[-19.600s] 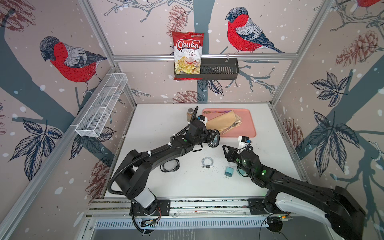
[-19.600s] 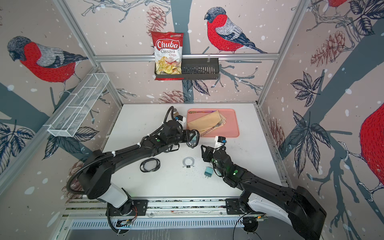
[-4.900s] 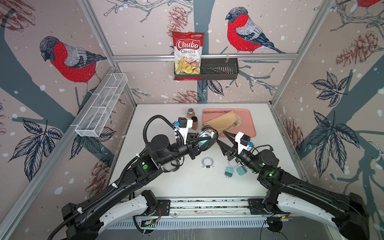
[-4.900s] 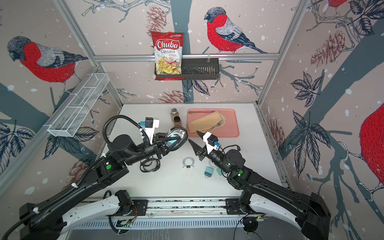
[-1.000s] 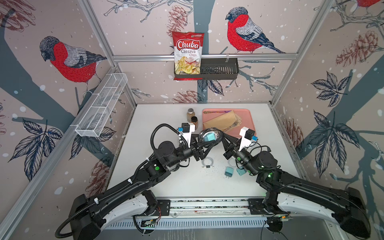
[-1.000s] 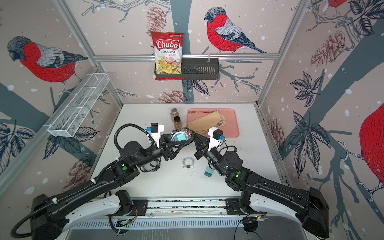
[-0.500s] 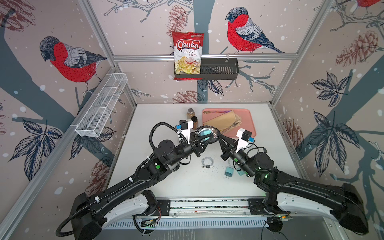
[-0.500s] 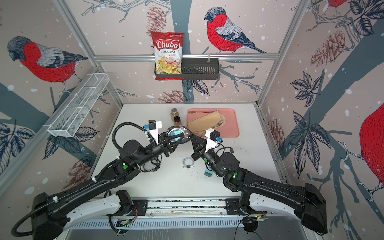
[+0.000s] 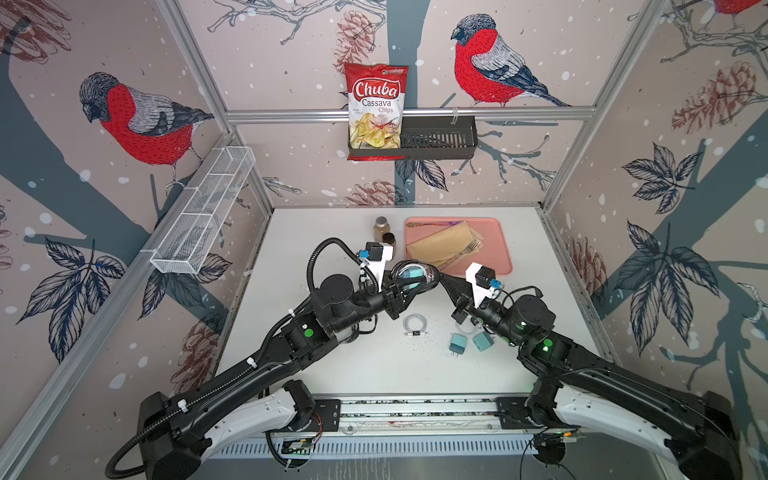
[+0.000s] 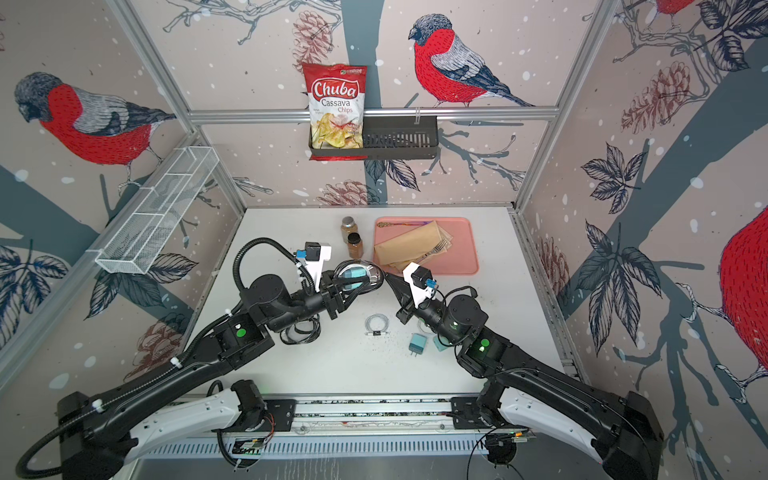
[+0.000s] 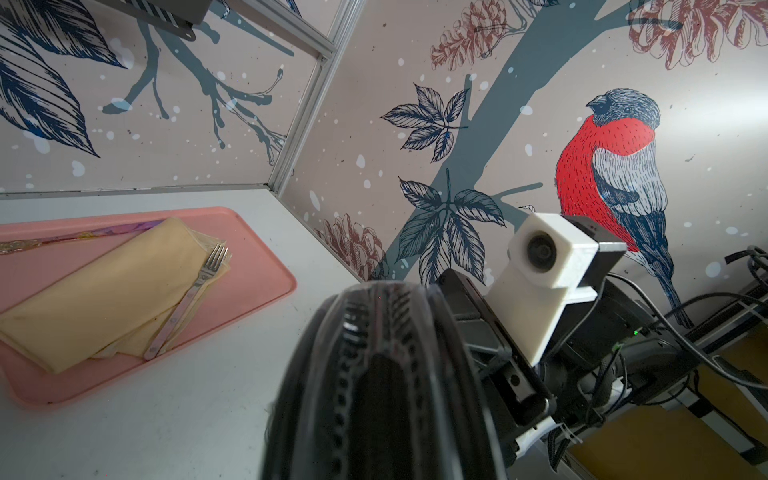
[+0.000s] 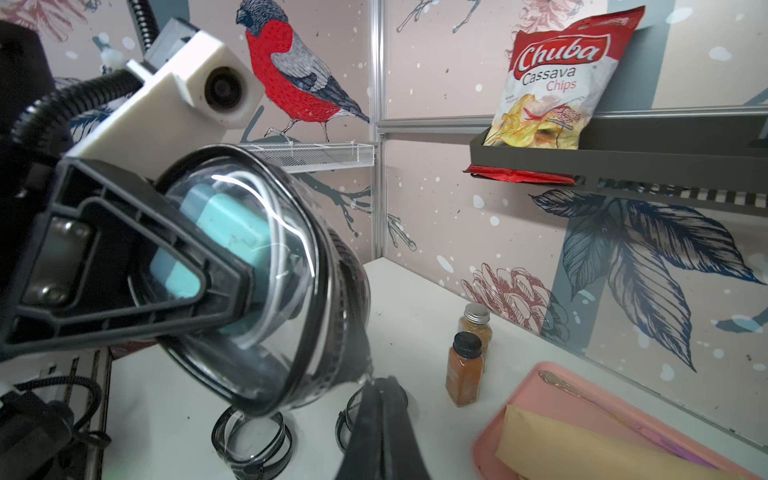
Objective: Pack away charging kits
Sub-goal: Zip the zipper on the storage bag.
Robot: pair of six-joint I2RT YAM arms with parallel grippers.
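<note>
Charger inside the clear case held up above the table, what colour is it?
Teal; the charger shows best through the case in the right wrist view.

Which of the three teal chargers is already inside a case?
The charger in the clear case that the left gripper holds up; the other two chargers lie bare on the table.

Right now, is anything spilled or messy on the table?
Yes, a little: tiny dark specks are sprinkled over the white table between the coiled cable and the nearest teal charger, like spilled crumbs. What they are is too small to tell.
</note>
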